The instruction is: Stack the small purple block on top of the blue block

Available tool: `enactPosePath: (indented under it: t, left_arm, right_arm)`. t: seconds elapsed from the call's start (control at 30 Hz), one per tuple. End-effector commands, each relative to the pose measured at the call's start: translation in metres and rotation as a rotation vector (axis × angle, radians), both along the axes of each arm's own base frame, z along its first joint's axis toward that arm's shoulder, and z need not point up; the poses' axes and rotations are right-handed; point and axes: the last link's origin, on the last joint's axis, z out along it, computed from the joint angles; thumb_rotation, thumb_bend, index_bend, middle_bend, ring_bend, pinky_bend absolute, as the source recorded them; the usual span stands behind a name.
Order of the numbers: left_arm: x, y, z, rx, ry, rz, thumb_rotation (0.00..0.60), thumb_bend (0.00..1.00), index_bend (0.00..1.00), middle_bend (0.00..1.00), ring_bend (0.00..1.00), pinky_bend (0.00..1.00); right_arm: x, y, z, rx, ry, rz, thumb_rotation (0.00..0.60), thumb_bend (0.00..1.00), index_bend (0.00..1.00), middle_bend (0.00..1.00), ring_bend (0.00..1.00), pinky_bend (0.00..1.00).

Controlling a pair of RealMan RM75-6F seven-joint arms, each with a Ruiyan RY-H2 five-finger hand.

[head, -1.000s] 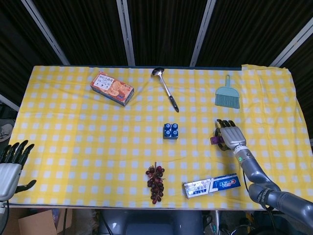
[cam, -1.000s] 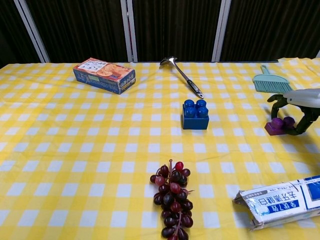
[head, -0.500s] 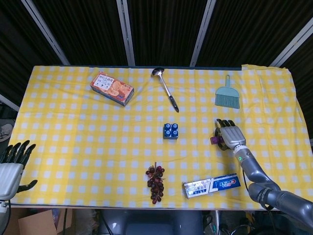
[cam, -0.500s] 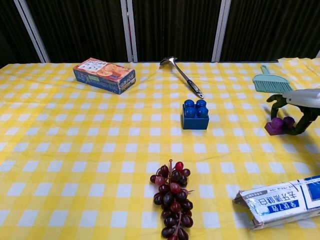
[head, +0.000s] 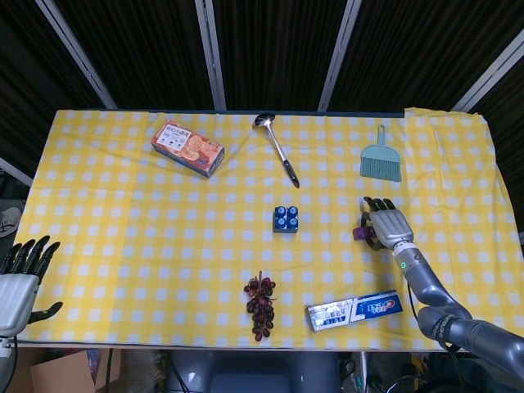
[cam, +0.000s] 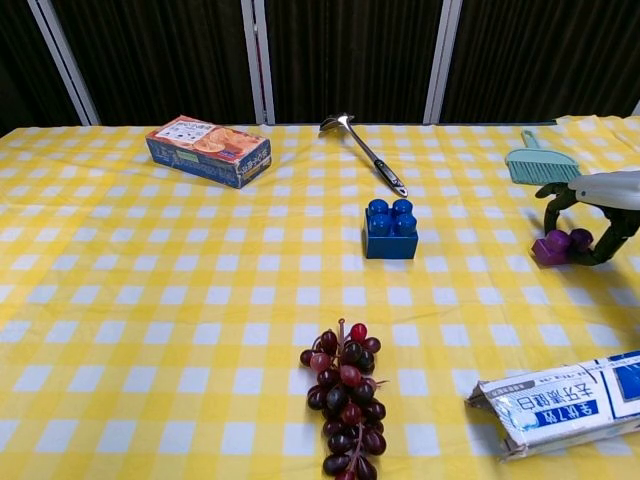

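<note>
Right robot hand: right robot hand (cam: 598,215) has its dark fingers closed around the small purple block (cam: 553,245) at the right side of the tabletop (head: 123,221).
Change: compared with a second ago, the purple block sits slightly higher and tilted in the chest view, so it appears to be just lifting off the cloth; the arm has barely shifted in the head view.
Meaning for the task: the grasp looks made, and my judgement is that the lift has begun while the carry towards the stack has not.
Purple block: in the hand, well apart from its target, to the right of it.
Blue block: blue block (head: 285,219) stands upright near the middle of the tabletop, studs up, nothing on it.
Path: the cloth between purple block and blue block carries nothing, so a leftward carry seems unobstructed.
Nearby things: dustpan brush (head: 381,159) lies beyond the hand; toothpaste box (head: 354,310) lies in front of it at the near edge.
Further out: bunch of grapes (head: 260,304) lies in front of the blue block; ladle (head: 277,149) and biscuit box (head: 187,148) lie towards the far side.
Left robot hand: left robot hand (head: 20,274) rests off the near left corner, fingers spread, holding nothing.
</note>
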Motion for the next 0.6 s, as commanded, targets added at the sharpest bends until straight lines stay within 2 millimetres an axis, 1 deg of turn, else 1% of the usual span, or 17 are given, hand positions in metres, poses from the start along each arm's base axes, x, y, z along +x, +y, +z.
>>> enactPosePath:
  t: [0.03, 0.17, 0.37, 0.47, 0.6]
  left_arm:
    - [0.000, 0.000, 0.000, -0.002, -0.004, 0.000, 0.600, 0.00, 0.04, 0.00, 0.00, 0.04]
    - [0.001, 0.000, -0.001, -0.011, -0.018, -0.002, 0.600, 0.00, 0.04, 0.00, 0.00, 0.04]
    - [0.001, 0.001, 0.000, -0.027, -0.049, -0.006, 0.600, 0.00, 0.04, 0.00, 0.00, 0.04]
    - [-0.001, 0.001, 0.001, -0.033, -0.066, -0.005, 0.600, 0.00, 0.04, 0.00, 0.00, 0.04]
    - [-0.003, 0.003, 0.003, -0.042, -0.081, -0.002, 0.600, 0.00, 0.04, 0.00, 0.00, 0.04]
  right_arm:
    - [0.004, 0.002, 0.001, -0.005, -0.002, 0.019, 0.600, 0.44, 0.56, 0.00, 0.01, 0.00]
    - [0.019, 0.003, 0.008, -0.017, 0.000, 0.063, 0.600, 0.44, 0.56, 0.00, 0.01, 0.00]
    - [0.053, 0.007, 0.016, -0.027, 0.012, 0.106, 0.600, 0.44, 0.56, 0.00, 0.01, 0.00]
    - [0.072, 0.012, 0.015, -0.022, 0.025, 0.114, 0.600, 0.44, 0.56, 0.00, 0.01, 0.00]
    - [0.098, 0.015, 0.009, -0.013, 0.038, 0.125, 0.600, 0.44, 0.56, 0.00, 0.01, 0.00]
